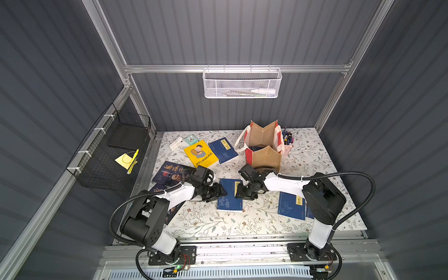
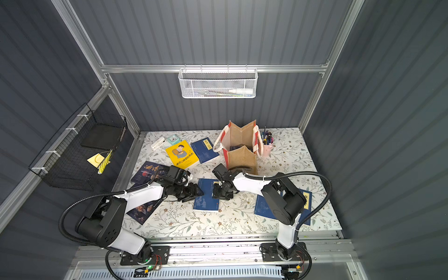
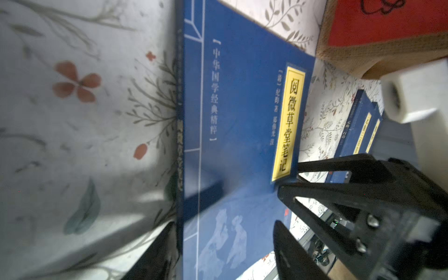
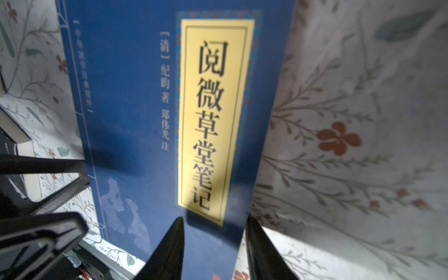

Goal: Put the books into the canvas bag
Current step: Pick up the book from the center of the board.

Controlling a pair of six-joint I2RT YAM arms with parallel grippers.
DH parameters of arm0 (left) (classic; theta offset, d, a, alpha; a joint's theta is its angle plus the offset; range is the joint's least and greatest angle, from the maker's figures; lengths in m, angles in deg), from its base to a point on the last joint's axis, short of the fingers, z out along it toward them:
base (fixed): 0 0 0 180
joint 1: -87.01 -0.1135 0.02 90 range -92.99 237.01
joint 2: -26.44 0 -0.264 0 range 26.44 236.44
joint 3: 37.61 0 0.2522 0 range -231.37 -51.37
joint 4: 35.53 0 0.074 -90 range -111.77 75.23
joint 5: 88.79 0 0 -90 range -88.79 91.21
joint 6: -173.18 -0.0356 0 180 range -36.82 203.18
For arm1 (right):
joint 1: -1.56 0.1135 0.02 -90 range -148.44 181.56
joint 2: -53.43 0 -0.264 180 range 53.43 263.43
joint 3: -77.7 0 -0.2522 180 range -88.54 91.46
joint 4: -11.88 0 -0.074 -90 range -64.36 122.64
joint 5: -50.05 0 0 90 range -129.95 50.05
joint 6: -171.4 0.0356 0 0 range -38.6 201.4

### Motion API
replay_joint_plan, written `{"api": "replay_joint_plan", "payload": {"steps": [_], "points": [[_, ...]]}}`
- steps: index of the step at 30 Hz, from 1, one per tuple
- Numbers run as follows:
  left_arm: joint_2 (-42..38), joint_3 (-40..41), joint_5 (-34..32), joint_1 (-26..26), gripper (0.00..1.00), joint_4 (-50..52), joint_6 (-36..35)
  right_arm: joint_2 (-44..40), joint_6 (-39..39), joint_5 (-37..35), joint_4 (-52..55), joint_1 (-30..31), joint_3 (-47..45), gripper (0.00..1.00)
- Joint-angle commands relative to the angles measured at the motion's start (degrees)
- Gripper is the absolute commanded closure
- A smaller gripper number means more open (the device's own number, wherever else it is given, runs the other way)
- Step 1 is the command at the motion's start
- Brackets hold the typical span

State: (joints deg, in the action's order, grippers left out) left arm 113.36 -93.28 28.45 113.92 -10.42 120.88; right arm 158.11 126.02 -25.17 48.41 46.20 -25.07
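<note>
On the floral tabletop [image 1: 242, 218], a pink pen cup [image 1: 288, 148] stands at 1 o'clock. A teal clock [image 1: 191, 139] and a small white case [image 1: 175, 143] sit side by side at 11. A white mesh basket [image 1: 242, 84] hangs at 12. At 9, a black wire basket [image 1: 97, 169] holds a yellow sticky pad [image 1: 123, 160].

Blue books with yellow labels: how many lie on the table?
4 blue books: one beside the yellow book, one at the centre, two overlapping under the right arm. The canvas bag may hide more.

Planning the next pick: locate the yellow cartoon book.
In both top views the yellow cartoon book lies at the table's back left, beside a blue book.
</note>
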Motion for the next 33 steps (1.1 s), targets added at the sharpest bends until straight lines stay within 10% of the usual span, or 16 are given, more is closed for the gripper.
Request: {"api": "replay_joint_plan", "payload": {"steps": [1,20,25,33], "points": [[-0.2,0.6,1.4,-0.7,0.36,-2.9,2.0,0.7,-1.1,-0.4,0.8,0.3,1.1,0.61],[3.3,6.8,17.4,-3.3,0.64,-22.7,10.0,0.4,-1.9,1.4,-1.4,0.1,0.2,0.68],[3.5,6.1,17.9,-3.4,0.67,-21.5,9.5,-0.1,-2.2,1.6,-1.8,0.1,0.2,0.68],[-0.5,0.7,11.6,-3.8,1.00,-5.2,1.3,-4.6,-5.1,-0.9,2.7,0.2,2.0,0.68]]}}
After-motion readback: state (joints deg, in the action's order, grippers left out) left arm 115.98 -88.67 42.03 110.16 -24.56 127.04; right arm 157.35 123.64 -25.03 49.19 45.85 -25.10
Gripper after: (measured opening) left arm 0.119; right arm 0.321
